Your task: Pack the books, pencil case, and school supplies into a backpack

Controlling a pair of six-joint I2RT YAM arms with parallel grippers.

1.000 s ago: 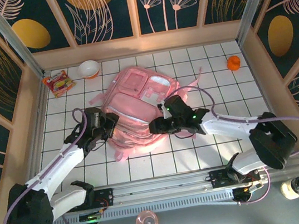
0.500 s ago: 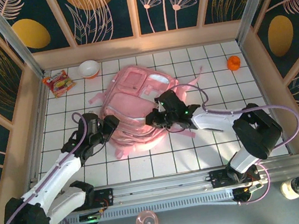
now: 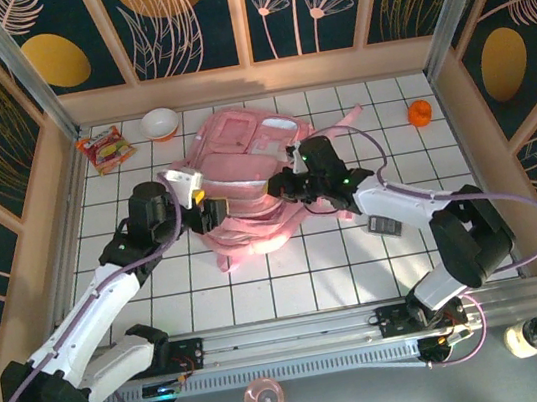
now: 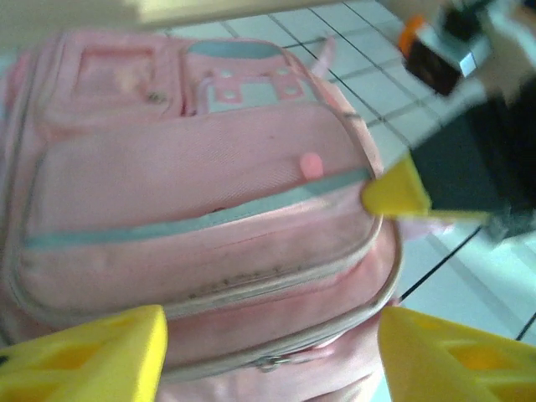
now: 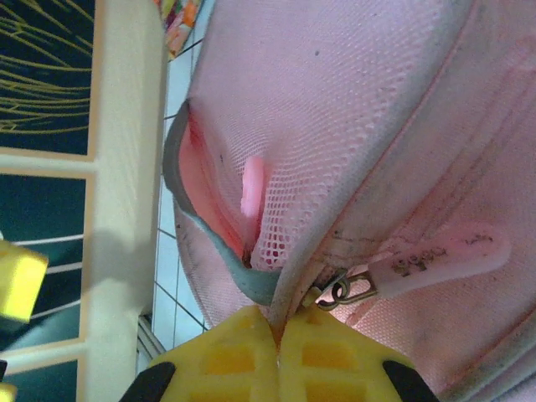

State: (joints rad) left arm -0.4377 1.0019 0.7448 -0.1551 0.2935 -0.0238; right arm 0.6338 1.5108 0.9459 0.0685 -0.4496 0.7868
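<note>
Overhead view looking down, wrist views close on shared backpack (image 3: 243,164), left probably its front

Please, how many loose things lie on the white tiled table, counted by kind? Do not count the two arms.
pink backpack: 1
snack packet: 1
bowl: 1
small orange object: 1
dark grey gadget: 1
Total: 5
</note>
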